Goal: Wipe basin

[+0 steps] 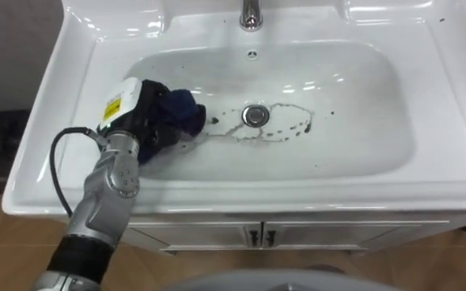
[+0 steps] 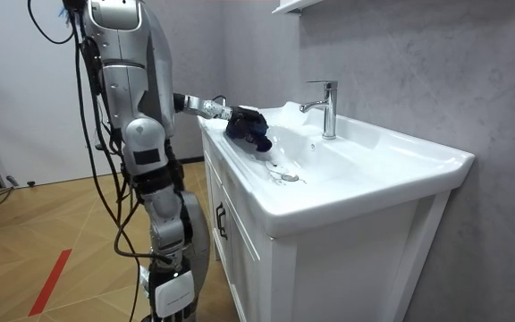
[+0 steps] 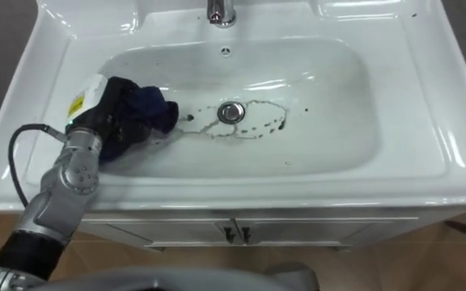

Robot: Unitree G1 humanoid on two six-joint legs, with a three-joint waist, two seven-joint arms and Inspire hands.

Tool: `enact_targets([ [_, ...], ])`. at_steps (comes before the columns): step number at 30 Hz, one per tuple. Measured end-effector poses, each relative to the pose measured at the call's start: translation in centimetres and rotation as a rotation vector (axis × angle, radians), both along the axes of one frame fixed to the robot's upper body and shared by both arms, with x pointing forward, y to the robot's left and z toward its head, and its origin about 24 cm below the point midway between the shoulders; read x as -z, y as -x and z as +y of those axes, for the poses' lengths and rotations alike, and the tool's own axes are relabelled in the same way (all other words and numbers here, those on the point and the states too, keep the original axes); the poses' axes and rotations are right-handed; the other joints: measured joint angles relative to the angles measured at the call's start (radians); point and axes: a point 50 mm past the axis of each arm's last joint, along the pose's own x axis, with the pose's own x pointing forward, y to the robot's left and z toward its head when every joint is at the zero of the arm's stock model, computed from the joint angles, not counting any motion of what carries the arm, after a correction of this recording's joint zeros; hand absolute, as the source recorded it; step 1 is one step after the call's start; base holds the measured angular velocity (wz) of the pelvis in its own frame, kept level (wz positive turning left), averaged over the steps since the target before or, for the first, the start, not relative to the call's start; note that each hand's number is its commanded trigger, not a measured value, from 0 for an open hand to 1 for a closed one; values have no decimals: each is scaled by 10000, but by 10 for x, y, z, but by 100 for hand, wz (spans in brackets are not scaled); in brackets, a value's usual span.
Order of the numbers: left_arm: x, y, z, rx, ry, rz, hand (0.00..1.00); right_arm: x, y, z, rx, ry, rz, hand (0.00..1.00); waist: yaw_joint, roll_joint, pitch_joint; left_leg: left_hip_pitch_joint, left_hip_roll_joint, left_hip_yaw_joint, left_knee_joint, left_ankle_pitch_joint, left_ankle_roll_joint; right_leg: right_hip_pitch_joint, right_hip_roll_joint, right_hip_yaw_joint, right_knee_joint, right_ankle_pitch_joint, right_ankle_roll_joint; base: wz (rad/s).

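A white basin (image 1: 354, 162) (image 3: 330, 153) (image 2: 365, 165) lies below me, with dark specks and smears around its drain (image 1: 255, 115) (image 3: 230, 111). My left hand (image 1: 148, 113) (image 3: 113, 113) (image 2: 242, 121) reaches into the bowl's left side and is curled round a dark blue cloth (image 1: 183, 109) (image 3: 154, 109) (image 2: 259, 139). The cloth rests on the basin floor just left of the drain. The chrome tap (image 1: 251, 14) (image 3: 221, 12) (image 2: 327, 105) stands at the back rim.
The basin sits on a white cabinet (image 1: 257, 234) (image 2: 240, 233) with two doors under its front edge. In the room view I stand at the cabinet's front, a grey wall (image 2: 418, 63) behind the tap and wooden floor (image 2: 52, 259) around me.
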Motion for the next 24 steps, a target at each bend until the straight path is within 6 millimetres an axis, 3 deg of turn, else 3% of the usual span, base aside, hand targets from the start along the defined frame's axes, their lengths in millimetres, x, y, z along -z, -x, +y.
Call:
enact_targets([
  [5, 16, 0, -6, 423, -418, 845, 100, 0, 0, -1, 11, 243, -34, 0, -40, 24, -51, 13, 28, 120, 7, 0, 0, -24, 32, 128, 19, 5, -8, -8],
  [17, 28, -2, -4, 738, -1531, 1754, 100, -3, -2, -9, 1113, 690, -209, 0, -103, 110, -114, 115, 121, 269, -6, 13, -26, -89, 150, 314, 43, 48, -93, -4],
  [24, 34, -2, 2, 555, -1733, 2147, 100, -3, 4, -11, 1530, 807, 31, 0, -51, -81, -140, 297, 132, 460, -44, 21, -38, -250, 115, 381, 466, -148, -163, -10],
])
